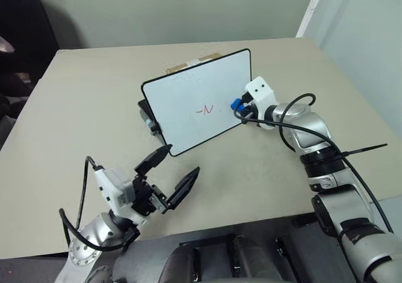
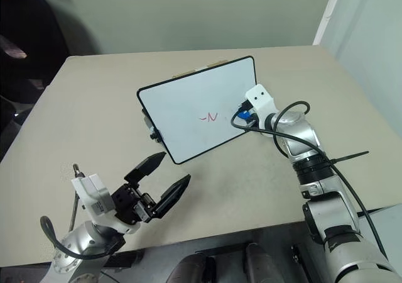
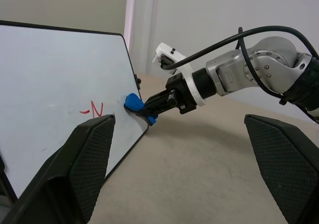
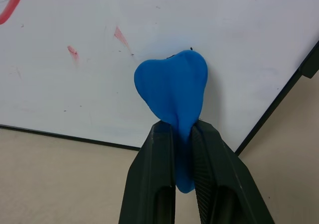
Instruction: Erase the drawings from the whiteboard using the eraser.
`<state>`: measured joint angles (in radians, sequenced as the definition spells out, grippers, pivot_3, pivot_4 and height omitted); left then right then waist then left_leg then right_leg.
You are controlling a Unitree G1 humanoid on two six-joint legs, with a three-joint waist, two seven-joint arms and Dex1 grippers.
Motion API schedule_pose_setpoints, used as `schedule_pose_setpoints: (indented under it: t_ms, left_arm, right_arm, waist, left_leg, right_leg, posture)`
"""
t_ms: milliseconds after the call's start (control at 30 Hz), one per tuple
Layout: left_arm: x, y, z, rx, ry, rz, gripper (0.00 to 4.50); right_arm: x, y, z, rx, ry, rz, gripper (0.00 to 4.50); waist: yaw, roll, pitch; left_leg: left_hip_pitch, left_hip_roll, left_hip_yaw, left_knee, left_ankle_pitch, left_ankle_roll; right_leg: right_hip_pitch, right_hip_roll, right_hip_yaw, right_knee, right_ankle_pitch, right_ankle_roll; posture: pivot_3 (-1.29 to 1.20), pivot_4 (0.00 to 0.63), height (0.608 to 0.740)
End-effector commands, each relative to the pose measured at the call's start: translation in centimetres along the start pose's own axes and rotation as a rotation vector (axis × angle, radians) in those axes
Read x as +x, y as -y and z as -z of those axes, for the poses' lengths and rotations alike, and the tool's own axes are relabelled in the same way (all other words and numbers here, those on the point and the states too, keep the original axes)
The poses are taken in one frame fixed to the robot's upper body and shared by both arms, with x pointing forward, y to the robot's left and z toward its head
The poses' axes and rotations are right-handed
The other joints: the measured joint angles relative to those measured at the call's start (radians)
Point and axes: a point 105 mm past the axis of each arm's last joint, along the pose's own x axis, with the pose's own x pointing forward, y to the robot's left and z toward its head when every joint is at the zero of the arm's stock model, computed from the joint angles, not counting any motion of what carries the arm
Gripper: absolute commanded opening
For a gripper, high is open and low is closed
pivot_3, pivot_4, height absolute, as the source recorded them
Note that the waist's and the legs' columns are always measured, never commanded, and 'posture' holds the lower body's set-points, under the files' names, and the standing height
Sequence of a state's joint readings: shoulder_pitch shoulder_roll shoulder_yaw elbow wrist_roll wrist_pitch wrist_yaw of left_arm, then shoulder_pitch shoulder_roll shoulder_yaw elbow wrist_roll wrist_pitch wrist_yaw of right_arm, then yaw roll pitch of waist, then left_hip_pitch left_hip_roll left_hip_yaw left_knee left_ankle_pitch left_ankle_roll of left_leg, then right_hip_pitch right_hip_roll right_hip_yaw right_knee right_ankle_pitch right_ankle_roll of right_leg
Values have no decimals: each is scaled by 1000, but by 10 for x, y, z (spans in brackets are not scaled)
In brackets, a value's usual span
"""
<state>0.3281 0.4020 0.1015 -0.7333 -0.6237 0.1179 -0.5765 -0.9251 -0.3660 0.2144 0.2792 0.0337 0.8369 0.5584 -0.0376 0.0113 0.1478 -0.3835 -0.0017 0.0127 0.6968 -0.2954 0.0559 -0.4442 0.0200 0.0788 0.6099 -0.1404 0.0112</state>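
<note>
the right gripper (image 4: 182, 134) has its two black fingers squeezed tight on the eraser (image 4: 174, 87), and the blue tip is pressed on the whiteboard (image 1: 188, 100) near its right edge. the drawings (image 1: 205, 110) are a little way off, toward the middle of the board, so they are not wiped yet. to do this step well, i think the arm should slide the eraser sideways over the red marks and keep it pushed flat on the board. it should push softly, because the board leans back and stands on the table (image 1: 88, 100), and a hard push may tip it or shove it away. a few rubs back and forth may be needed.

the left gripper (image 1: 167, 176) hangs low in front of the board with its fingers wide apart, holding nothing.

the eraser looks soft and squishy, bent into a heart-like shape where it is pinched. the board is smooth, white and shiny with a thin black rim and round corners. the red marks are thin lines, with some faint red smudges nearby. the table is tan and flat.
</note>
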Motion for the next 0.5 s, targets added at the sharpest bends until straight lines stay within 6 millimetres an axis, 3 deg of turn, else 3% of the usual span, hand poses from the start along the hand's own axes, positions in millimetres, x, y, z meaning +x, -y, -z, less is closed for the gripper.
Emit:
schedule_pose_setpoints:
  t_ms: [33, 133, 367, 433, 500]
  left_arm:
    - [2, 2, -4, 13, 21, 8, 4500]
    - [2, 2, -4, 13, 22, 9, 4500]
    - [2, 2, -4, 10, 26, 9, 4500]
    - [3, 2, -4, 10, 26, 9, 4500]
    - [2, 1, -4, 11, 27, 8, 4500]
  right_arm:
    - [-2, -5, -11, -31, 29, 7, 305]
    - [-1, -31, -12, -68, 43, -76, 305]
    - [-8, -75, -38, -99, 134, -192, 305]
    - [-8, -73, -40, -97, 137, -184, 305]
    - [-5, -55, -35, -75, 106, -119, 305]
  waist:
    - [0, 0, 0]
    - [-2, 0, 0]
    - [-6, 0, 0]
    - [-4, 0, 0]
    - [-3, 0, 0]
  left_leg:
    - [0, 0, 0, 0, 0, 0]
    - [0, 0, 0, 0, 0, 1]
    - [0, 0, 0, -1, 0, 0]
    - [0, 0, 0, -2, 0, 0]
    - [0, 0, 0, -1, 0, 0]
  right_leg:
    - [0, 0, 0, 0, 0, 0]
    - [0, 0, 0, 0, 0, 0]
    - [0, 1, 0, 1, 0, 0]
    - [-2, 1, 0, 0, 0, 0]
    - [-2, 1, 0, 0, -1, 0]
  posture:
    - [0, 150, 740]
    - [0, 150, 740]
    - [0, 150, 740]
    - [0, 150, 740]
    - [0, 150, 740]
